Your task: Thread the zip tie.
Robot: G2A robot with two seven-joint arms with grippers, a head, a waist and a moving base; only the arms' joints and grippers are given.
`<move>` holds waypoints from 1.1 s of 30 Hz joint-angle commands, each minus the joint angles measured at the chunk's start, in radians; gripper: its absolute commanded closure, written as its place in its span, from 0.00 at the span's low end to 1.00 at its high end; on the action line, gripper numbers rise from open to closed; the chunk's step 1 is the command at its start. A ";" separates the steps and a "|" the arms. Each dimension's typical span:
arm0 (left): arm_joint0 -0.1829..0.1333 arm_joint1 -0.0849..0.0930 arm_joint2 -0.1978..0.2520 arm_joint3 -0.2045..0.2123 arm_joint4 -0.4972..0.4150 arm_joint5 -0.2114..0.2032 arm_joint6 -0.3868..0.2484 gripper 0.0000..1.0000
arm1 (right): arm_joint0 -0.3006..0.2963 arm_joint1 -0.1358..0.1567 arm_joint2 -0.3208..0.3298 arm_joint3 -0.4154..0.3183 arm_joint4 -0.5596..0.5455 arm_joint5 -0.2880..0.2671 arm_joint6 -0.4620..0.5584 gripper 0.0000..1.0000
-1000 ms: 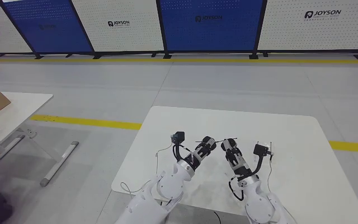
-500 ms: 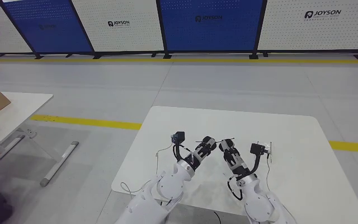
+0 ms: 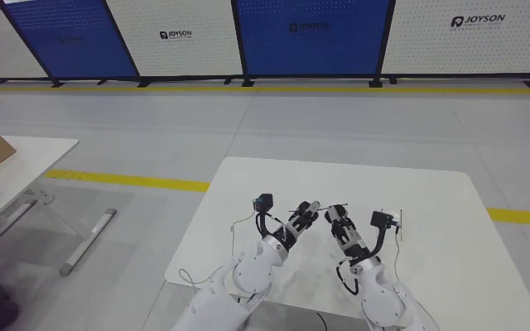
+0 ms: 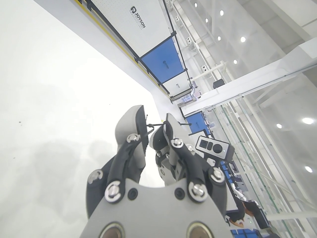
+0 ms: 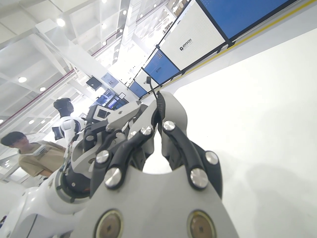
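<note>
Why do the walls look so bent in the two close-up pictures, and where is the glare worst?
Left wrist view: a wide lens bows the wall panels, and the table glares almost blank white. Right wrist view: same bowing; ceiling lamps flare close to the thin black zip tie. Top view: lines run straight, light is even.

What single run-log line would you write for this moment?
right gripper: shut on zip tie | left gripper: open, tie between its fingers | both: over table
</note>
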 commanded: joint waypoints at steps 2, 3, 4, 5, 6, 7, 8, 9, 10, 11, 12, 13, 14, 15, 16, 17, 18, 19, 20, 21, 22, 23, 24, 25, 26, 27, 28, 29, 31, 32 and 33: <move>0.004 0.001 -0.002 -0.007 0.001 -0.001 -0.001 0.06 | 0.001 -0.001 0.003 0.001 0.003 0.007 -0.008 1.00; 0.006 0.001 -0.003 -0.009 0.002 -0.002 -0.001 0.07 | 0.001 -0.001 0.004 0.001 0.004 0.009 -0.011 1.00; 0.007 0.001 -0.004 -0.011 0.004 -0.002 -0.002 0.09 | 0.001 -0.001 0.007 0.000 0.005 0.013 -0.016 1.00; 0.007 0.001 -0.004 -0.012 0.005 -0.003 -0.003 0.13 | 0.001 -0.001 0.010 -0.001 0.007 0.016 -0.020 1.00; 0.008 0.001 -0.005 -0.013 0.006 -0.003 -0.003 0.17 | 0.000 -0.001 0.011 -0.002 0.008 0.017 -0.021 1.00; 0.008 0.001 -0.006 -0.013 0.007 -0.003 -0.004 0.25 | 0.000 -0.001 0.014 -0.003 0.009 0.018 -0.023 1.00; 0.008 0.002 -0.008 -0.013 0.007 -0.002 -0.004 0.30 | 0.000 -0.001 0.016 -0.004 0.009 0.019 -0.024 1.00; 0.007 0.002 -0.009 -0.012 0.007 -0.002 -0.005 0.43 | -0.001 -0.001 0.016 -0.005 0.009 0.019 -0.025 1.00; 0.006 0.001 -0.009 -0.011 0.007 -0.001 -0.006 0.52 | -0.001 -0.001 0.017 -0.006 0.009 0.020 -0.025 1.00; 0.005 0.001 -0.010 -0.010 0.006 0.000 -0.006 0.56 | -0.002 -0.001 0.018 -0.007 0.008 0.020 -0.026 1.00; 0.004 0.001 -0.010 -0.009 0.005 0.000 -0.006 0.58 | -0.003 -0.001 0.018 -0.009 0.008 0.021 -0.026 1.00; 0.003 0.001 -0.011 -0.008 0.004 0.001 -0.007 0.59 | -0.004 -0.001 0.019 -0.010 0.008 0.021 -0.027 1.00; 0.002 0.001 -0.012 -0.008 0.002 0.002 -0.008 0.65 | -0.004 -0.001 0.019 -0.011 0.008 0.022 -0.027 1.00; 0.001 0.001 -0.012 -0.008 0.002 0.003 -0.009 0.71 | -0.005 -0.001 0.019 -0.011 0.007 0.022 -0.027 1.00; 0.000 0.001 -0.013 -0.008 0.001 0.003 -0.009 0.74 | -0.005 -0.001 0.020 -0.012 0.007 0.022 -0.027 1.00; -0.001 0.001 -0.014 -0.008 0.001 0.004 -0.011 0.85 | -0.005 -0.001 0.020 -0.012 0.006 0.023 -0.026 1.00; -0.002 0.001 -0.015 -0.007 0.001 0.005 -0.012 0.92 | -0.005 -0.001 0.020 -0.013 0.006 0.024 -0.026 1.00; -0.003 0.001 -0.015 -0.007 0.000 0.005 -0.013 0.99 | -0.005 -0.001 0.020 -0.013 0.006 0.024 -0.025 1.00; -0.004 0.001 -0.016 -0.007 -0.001 0.006 -0.014 1.00 | -0.005 -0.001 0.020 -0.014 0.007 0.025 -0.025 1.00; -0.004 0.001 -0.016 -0.008 -0.001 0.006 -0.016 1.00 | -0.004 -0.001 0.020 -0.015 0.007 0.026 -0.026 1.00; -0.004 0.001 -0.016 -0.008 -0.001 0.006 -0.017 1.00 | -0.004 -0.001 0.021 -0.015 0.008 0.027 -0.025 1.00; -0.005 0.001 -0.017 -0.008 0.000 0.006 -0.018 1.00 | -0.004 -0.001 0.021 -0.015 0.009 0.028 -0.025 1.00; -0.005 0.001 -0.017 -0.008 0.000 0.007 -0.019 1.00 | -0.003 -0.002 0.022 -0.015 0.010 0.029 -0.025 1.00; -0.005 0.001 -0.017 -0.008 0.001 0.007 -0.020 1.00 | -0.002 -0.002 0.023 -0.014 0.011 0.030 -0.024 1.00; -0.006 0.001 -0.017 -0.008 0.001 0.008 -0.021 1.00 | -0.001 -0.002 0.024 -0.014 0.012 0.031 -0.025 1.00; -0.007 0.000 -0.018 -0.008 0.000 0.008 -0.021 1.00 | 0.000 -0.002 0.024 -0.013 0.012 0.032 -0.025 1.00; -0.007 0.000 -0.018 -0.008 0.000 0.009 -0.022 1.00 | 0.001 -0.002 0.025 -0.013 0.015 0.032 -0.026 1.00; -0.008 0.000 -0.018 -0.008 0.000 0.010 -0.023 1.00 | 0.001 -0.002 0.025 -0.013 0.016 0.033 -0.026 1.00; -0.010 0.000 -0.017 -0.007 0.000 0.012 -0.025 1.00 | 0.002 -0.003 0.026 -0.013 0.018 0.034 -0.025 1.00; -0.011 0.000 -0.016 -0.007 0.000 0.013 -0.026 1.00 | 0.003 -0.003 0.026 -0.013 0.018 0.034 -0.025 1.00; -0.013 -0.001 -0.016 -0.007 0.000 0.014 -0.028 1.00 | 0.003 -0.003 0.026 -0.013 0.019 0.034 -0.024 1.00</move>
